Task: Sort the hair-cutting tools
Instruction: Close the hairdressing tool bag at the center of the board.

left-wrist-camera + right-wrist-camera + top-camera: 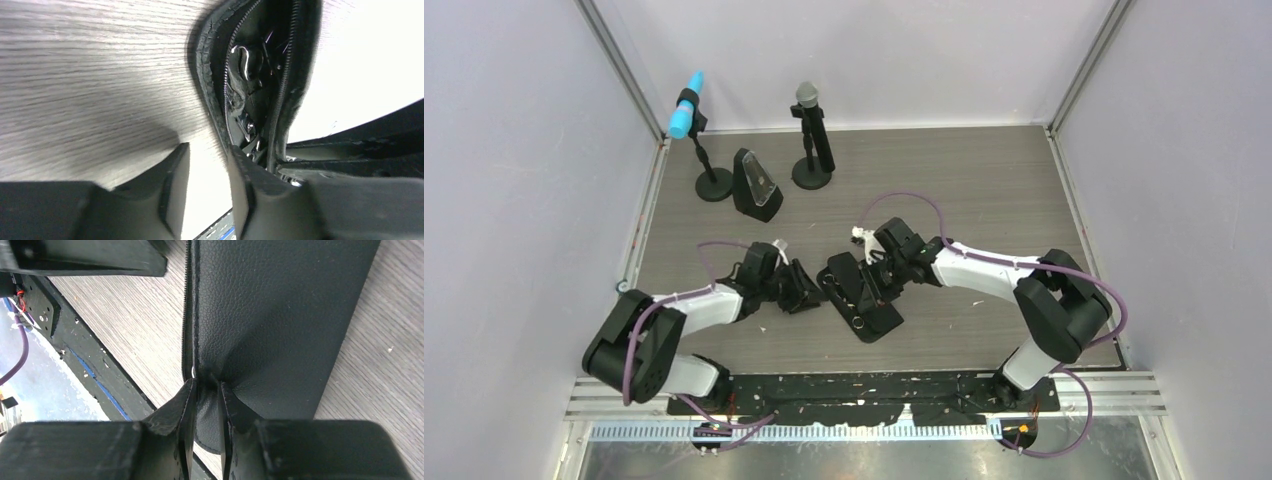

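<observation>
Black pouch [876, 322] unzipped mid-table, a claw at each side.
Right claw [206, 385] pinches the pouch's grained flap just beside the zipper, jaws nearly together on the fabric. Left claw [209, 150] sits at the pouch's left end, jaws narrowly apart with bare table [100, 75] between them and one finger against the rim. Silver scissors [243, 59] lie inside the open pouch.

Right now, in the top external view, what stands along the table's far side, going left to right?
Blue-headed microphone → black wedge-shaped stand → grey-headed microphone.
</observation>
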`<action>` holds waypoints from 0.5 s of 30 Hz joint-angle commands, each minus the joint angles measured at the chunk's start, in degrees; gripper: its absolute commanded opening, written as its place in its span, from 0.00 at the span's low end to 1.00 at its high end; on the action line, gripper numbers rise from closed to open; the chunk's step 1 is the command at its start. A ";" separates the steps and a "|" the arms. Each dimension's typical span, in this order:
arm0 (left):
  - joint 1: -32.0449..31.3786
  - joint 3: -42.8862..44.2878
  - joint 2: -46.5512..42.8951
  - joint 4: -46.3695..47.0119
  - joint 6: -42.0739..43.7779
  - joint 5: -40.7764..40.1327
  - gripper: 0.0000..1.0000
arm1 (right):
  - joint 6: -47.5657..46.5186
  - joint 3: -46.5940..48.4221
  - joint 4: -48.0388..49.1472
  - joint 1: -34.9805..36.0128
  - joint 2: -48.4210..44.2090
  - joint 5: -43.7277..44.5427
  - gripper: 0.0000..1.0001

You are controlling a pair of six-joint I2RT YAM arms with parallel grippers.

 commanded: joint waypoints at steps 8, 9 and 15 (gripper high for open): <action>5.06 17.38 -7.38 -22.93 14.21 -5.80 0.58 | 0.03 -1.84 -2.60 0.52 4.35 7.12 0.28; 5.06 19.85 -5.74 -23.77 15.19 -5.63 0.59 | -0.19 -1.80 -2.89 0.54 4.58 7.58 0.28; 4.76 30.20 7.74 -25.28 17.19 0.14 0.60 | -1.07 -1.47 -4.44 0.81 4.65 9.67 0.28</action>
